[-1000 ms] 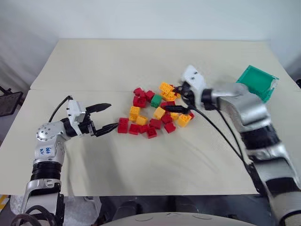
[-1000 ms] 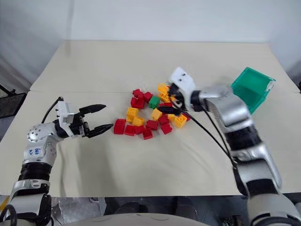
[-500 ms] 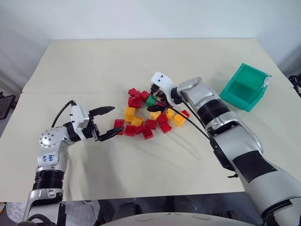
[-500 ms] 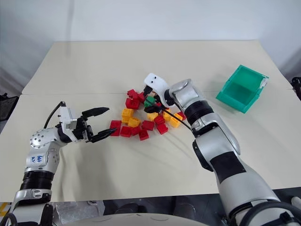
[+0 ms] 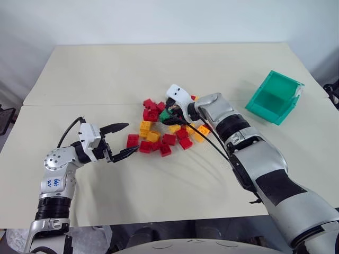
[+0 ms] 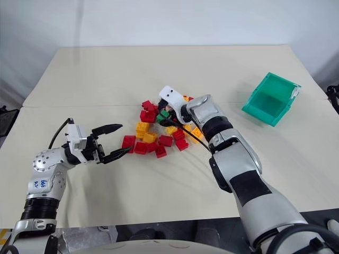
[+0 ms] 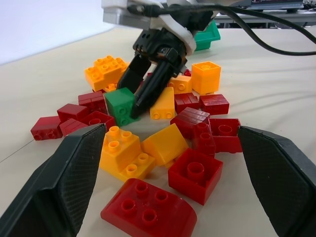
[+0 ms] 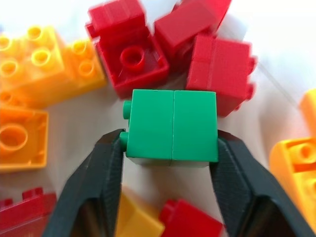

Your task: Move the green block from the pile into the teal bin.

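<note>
L arm: bent, low over the near-left part of the table | left gripper (image 5: 121, 141): fingers spread wide, nothing between them | R arm: stretched toward table centre, wrist angled down | right gripper (image 8: 170, 148): fingers pressed on both sides of the green block (image 8: 171, 125)

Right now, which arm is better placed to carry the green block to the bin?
Right. The right gripper already has a finger on each side of the green block, and the teal bin sits on its side. The left gripper hangs open beside the pile.
</note>
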